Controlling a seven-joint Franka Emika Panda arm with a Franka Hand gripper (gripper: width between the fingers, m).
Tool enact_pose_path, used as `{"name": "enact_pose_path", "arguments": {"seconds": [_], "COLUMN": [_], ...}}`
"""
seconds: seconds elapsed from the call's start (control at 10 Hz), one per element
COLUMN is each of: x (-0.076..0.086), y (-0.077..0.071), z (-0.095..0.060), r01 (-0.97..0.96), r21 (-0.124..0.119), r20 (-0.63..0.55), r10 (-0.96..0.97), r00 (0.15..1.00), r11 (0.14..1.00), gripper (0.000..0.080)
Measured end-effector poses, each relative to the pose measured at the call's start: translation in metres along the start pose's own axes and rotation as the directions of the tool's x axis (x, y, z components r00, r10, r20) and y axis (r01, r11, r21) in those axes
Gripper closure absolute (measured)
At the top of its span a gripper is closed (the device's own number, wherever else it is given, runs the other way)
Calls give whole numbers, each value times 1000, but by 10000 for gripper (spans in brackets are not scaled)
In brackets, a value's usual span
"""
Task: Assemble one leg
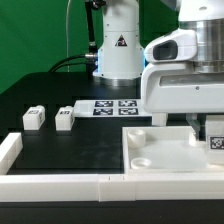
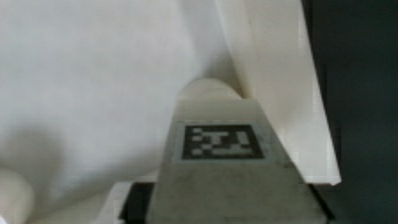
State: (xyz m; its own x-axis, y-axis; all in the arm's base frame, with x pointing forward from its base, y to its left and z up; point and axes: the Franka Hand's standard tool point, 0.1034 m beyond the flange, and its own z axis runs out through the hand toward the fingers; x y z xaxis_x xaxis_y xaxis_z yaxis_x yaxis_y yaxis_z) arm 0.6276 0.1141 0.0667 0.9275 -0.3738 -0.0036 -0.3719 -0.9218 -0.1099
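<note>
**Inspector:** Black table (image 1: pixel 60 145), green backdrop. State of gripper (image 1: pixel 203 128)?
**Operator:** Pinching a leg (image 2: pixel 222 140), at the panel's (image 1: pixel 165 172) 3 o'clock edge.
**Inspector:** Risk?
**Operator:** Likely a snag. The leg stands in the panel's corner hole, close to that edge, so a skewed descent could catch it and twist the leg in the jaws.
</note>
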Motion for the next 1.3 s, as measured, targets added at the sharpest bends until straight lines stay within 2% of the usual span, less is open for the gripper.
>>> {"name": "enact_pose_path", "arguments": {"seconds": [0.2,0.4,0.7,0.8,0.9,1.1,1.2,1.3], "x": [0,0,-3,-3,-3,-3,-3,-3], "y": [1,1,-2,-3,-3,-3,-3,-5], "z": [0,1,2,3,3,3,3,1], "r01": [-289,-568,-753,-816,-820,-783,-757,-676], "r21": [-8,-10,-10,-4,-3,-4,-4,-3], "r20": [-7,-14,-17,-10,-10,-10,-11,-9], "r10": [289,567,752,815,820,783,757,676], "r00": [957,823,658,579,572,622,654,737], "r11": [957,823,658,579,572,622,654,737], "gripper": [508,508,508,508,508,507,341,196]}}
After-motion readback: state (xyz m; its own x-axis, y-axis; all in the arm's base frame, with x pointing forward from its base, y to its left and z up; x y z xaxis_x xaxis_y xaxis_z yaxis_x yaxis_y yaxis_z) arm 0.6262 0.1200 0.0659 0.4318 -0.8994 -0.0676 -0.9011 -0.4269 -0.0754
